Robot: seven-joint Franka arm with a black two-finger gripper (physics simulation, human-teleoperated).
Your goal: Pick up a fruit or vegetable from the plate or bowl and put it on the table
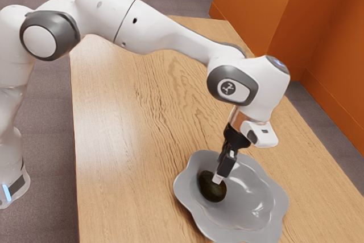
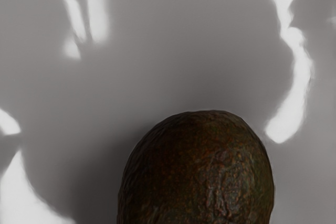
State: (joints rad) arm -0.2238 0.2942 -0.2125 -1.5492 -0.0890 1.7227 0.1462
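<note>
My gripper (image 1: 218,177) reaches down into the grey wavy-rimmed bowl (image 1: 261,220) in the exterior view, its lower end overlapping the upper part of a dark avocado (image 1: 212,189). The avocado lies inside the bowl, toward the exterior view's left side of it. From the hand, the rough brown-green avocado (image 2: 202,171) looms large at the lower edge, against the shiny grey inside of the bowl (image 2: 173,40). Whether my gripper has hold of the avocado cannot be made out, as its far side is hidden.
The bowl stands on a long wooden table (image 1: 119,140), whose far edge runs along the exterior view's right. Beyond that edge are a dark floor and orange walls (image 1: 261,4). The bowl's raised, wavy rim surrounds the avocado and my gripper's lower end.
</note>
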